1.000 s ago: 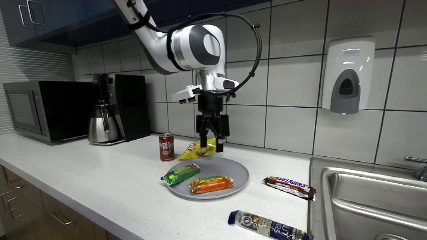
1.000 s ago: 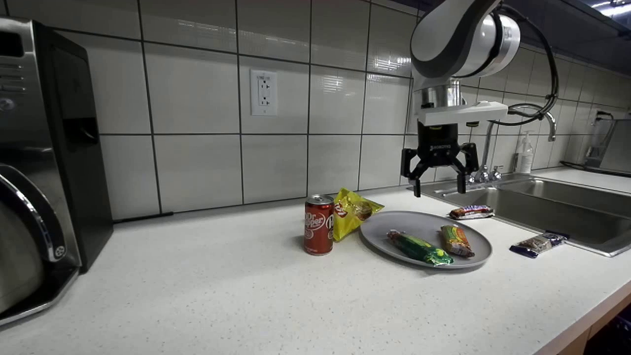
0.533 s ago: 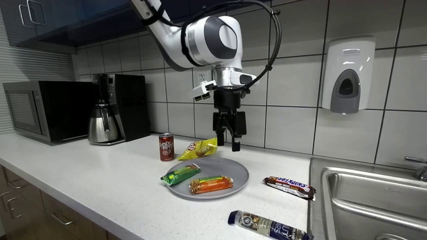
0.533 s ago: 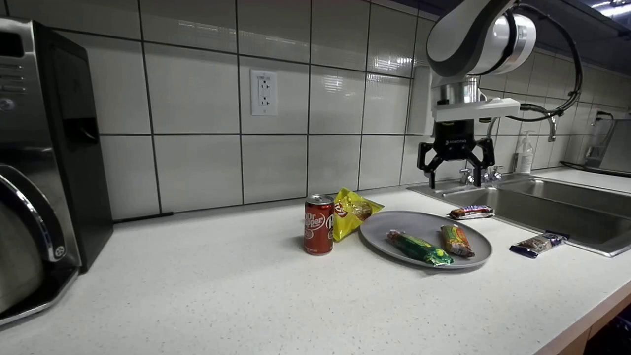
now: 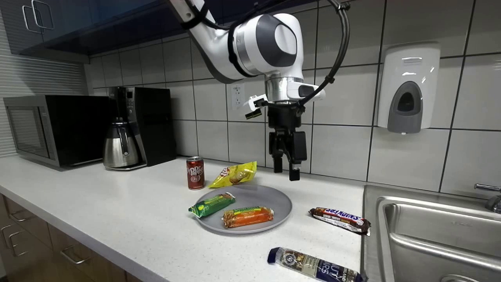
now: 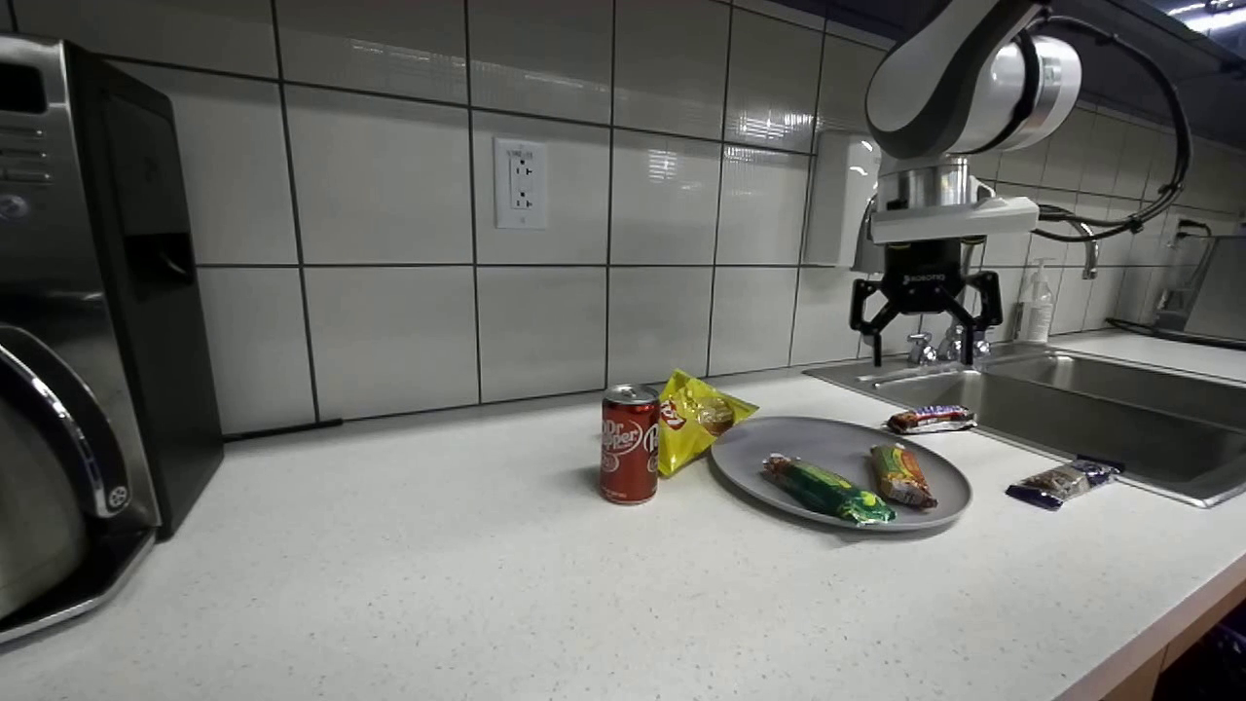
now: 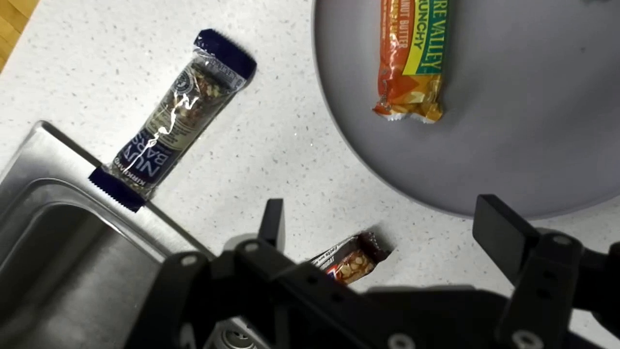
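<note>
Exterior views alone show the whole Snickers (image 5: 339, 220).

I read “Dr Pepper” on the soda can (image 6: 629, 446), inverted “SNICKERS” on the chocolate bar (image 5: 339, 221), “ROBOTIQ” on the gripper (image 6: 923, 354), “KIRKLAND NUT BARS” on the nut bar (image 7: 172, 118), and partial “RE VALLEY”, “CRUNCHY” on the granola bar (image 7: 411, 55).

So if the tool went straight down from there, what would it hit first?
Likely the gray plate near its rim, under one side of the open tool, or the counter beside it; depth is hard to judge.
</note>
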Controlling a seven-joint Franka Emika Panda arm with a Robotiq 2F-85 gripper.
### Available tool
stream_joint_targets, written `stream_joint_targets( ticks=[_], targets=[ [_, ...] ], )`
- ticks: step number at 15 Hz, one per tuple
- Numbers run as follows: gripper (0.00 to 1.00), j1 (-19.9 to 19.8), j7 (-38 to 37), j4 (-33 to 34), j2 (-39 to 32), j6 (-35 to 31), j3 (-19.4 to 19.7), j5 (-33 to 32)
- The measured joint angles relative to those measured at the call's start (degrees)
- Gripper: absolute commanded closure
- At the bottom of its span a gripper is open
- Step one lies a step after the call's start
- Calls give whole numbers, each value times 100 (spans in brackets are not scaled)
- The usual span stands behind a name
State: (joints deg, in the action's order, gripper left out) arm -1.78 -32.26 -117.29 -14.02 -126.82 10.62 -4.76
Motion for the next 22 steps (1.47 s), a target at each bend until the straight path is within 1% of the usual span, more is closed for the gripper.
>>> stream_joint_targets(
  ticks=[8, 16, 22],
  targets=[
    [0, -106, -765, 249, -267, -202, 148, 154],
    [0, -224, -1533, 662, -820, -463, 287, 481],
    [0, -313, -1970, 964, -1200, -563, 395, 519]
  ],
)
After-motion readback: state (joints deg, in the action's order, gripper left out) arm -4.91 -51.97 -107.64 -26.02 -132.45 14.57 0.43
